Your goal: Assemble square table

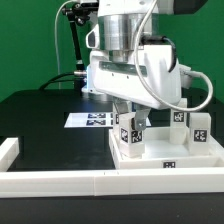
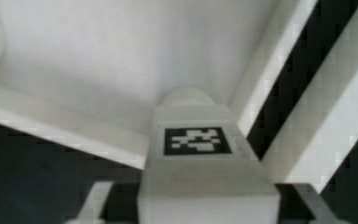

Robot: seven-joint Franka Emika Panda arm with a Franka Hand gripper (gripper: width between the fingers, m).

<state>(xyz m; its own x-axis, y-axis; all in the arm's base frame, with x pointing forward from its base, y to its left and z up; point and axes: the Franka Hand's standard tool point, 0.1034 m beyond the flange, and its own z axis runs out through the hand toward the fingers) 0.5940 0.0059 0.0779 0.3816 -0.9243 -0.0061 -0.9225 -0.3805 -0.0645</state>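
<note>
Wrist view: a white block leg [image 2: 197,150] bearing a black-and-white square tag is seen clamped between the partly closed jaws of the gripper [image 2: 194,200], standing upright over the rimmed underside of the white square slab [image 2: 114,60]. From the exterior view, two further legs [image 1: 197,128] are seen upright on the slab [image 1: 165,155]. Beyond the slab, the marker board [image 1: 88,120] is seen lying flat.

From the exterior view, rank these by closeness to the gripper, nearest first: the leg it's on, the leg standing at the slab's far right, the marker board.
1. Leg between the fingers of the gripper, over the square slab.
2. Standing leg, near the slab's corner on the exterior view's right.
3. Marker board, flat on the table on the exterior view's left. Second and third are nearly level.
</note>
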